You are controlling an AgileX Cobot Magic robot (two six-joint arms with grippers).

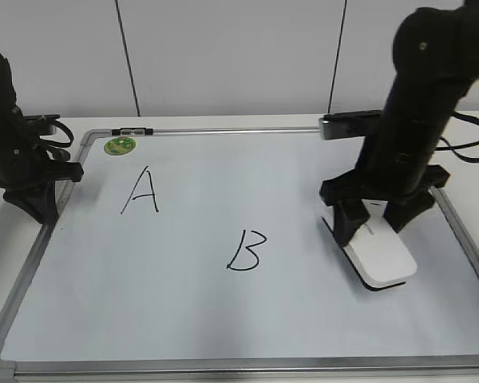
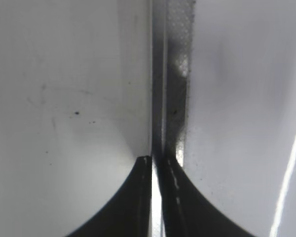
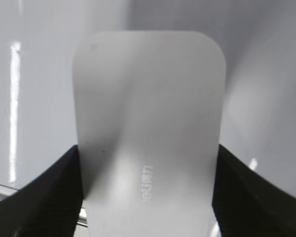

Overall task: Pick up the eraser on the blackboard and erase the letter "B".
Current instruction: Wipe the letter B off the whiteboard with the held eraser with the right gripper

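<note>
**Right gripper on eraser, B intact**

Blackboard (image 1: 247, 295) flat on table. Right gripper (image 1: 375, 226) at 3 o'clock, fingers (image 3: 49, 197) clasping eraser (image 3: 148, 123) sides. Left gripper (image 2: 155, 197) at 9 o'clock frame edge, clenched, holding nothing. Letter "B" (image 1: 246, 250) centre, unsmudged.

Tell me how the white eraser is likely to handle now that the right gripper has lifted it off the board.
The eraser looks like a rigid moulded block, so it probably won't flex between the right gripper's fingers. Its smooth plastic sides may be a bit slippery, so a light grip could let it slide. Flat and low in shape, it seems unlikely to roll or tip.
</note>
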